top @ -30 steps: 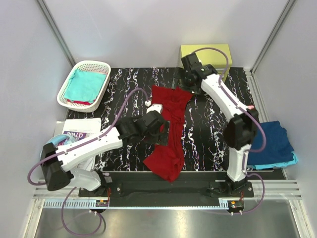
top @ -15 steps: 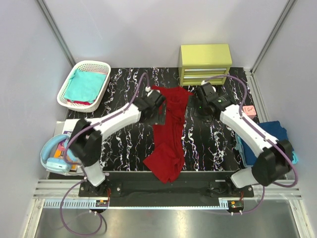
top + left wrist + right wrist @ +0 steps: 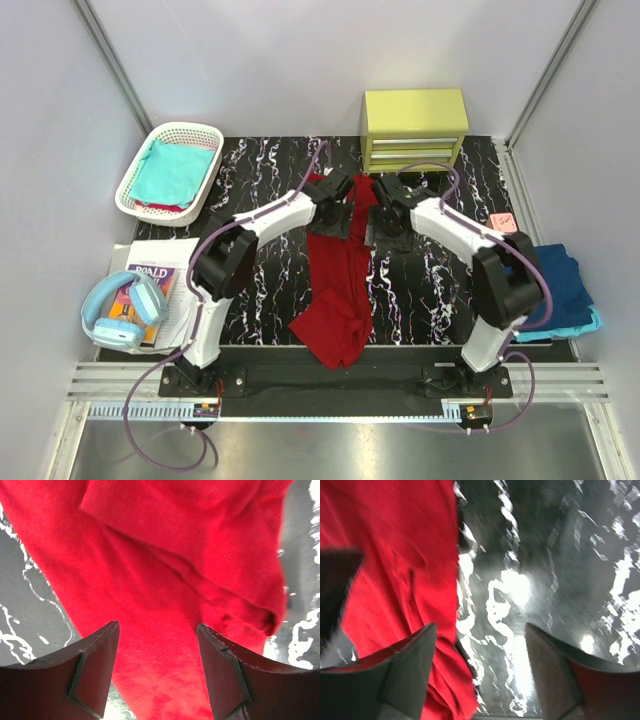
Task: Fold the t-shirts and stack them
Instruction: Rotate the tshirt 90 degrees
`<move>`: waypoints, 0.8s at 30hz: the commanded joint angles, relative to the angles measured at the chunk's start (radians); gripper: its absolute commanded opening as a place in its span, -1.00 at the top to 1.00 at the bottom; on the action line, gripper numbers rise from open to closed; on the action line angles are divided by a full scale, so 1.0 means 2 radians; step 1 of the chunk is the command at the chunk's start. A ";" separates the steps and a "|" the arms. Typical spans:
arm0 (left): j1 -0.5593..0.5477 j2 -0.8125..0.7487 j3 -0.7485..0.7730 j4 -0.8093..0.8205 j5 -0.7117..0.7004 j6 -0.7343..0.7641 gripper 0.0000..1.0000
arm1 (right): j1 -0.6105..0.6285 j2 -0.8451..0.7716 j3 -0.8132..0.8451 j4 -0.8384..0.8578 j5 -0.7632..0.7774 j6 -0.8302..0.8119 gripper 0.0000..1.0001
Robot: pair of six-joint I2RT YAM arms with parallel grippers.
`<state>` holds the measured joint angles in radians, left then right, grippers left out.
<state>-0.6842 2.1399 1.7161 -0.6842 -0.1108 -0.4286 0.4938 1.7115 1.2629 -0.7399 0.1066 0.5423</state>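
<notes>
The dark red t-shirt (image 3: 340, 290) lies as a long crumpled strip down the middle of the black marbled table (image 3: 430, 290). My left gripper (image 3: 330, 220) hovers over the strip's far end. In the left wrist view the left gripper (image 3: 157, 630) is open, with the red cloth (image 3: 175, 555) beneath and between its fingers. My right gripper (image 3: 383, 222) sits at the shirt's far right edge. In the right wrist view the right gripper (image 3: 481, 630) is open, its left finger over the cloth's edge (image 3: 395, 555) and bare table between the fingers. A teal t-shirt (image 3: 168, 170) lies in the basket. Navy (image 3: 555, 280) and light blue (image 3: 585, 325) t-shirts are stacked at the right.
A white lattice basket (image 3: 205, 190) stands at the back left. A yellow drawer cabinet (image 3: 415, 125) stands behind the grippers. A small pink block (image 3: 503, 222) lies right of the right arm. Headphones (image 3: 120, 310) and a book (image 3: 160, 275) lie at the near left.
The left gripper moved from the shirt's middle up to its far end. The right gripper came forward from the cabinet to the shirt's right edge. Both jaws have narrowed somewhat.
</notes>
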 commanded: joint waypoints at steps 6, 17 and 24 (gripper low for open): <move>0.053 -0.049 -0.055 0.027 0.024 0.016 -0.33 | 0.002 0.137 0.142 0.046 -0.036 0.001 -0.30; 0.064 -0.012 -0.022 0.025 0.068 0.010 -0.22 | 0.002 0.223 0.195 0.036 -0.053 0.003 -0.23; 0.064 -0.031 -0.007 0.025 0.059 0.010 -0.26 | 0.002 0.242 0.204 0.034 -0.053 0.002 -0.25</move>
<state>-0.5571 2.1159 1.6497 -0.6579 -0.0067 -0.4114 0.4938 2.1498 1.6367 -0.6785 0.0135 0.5468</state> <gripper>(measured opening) 0.627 0.619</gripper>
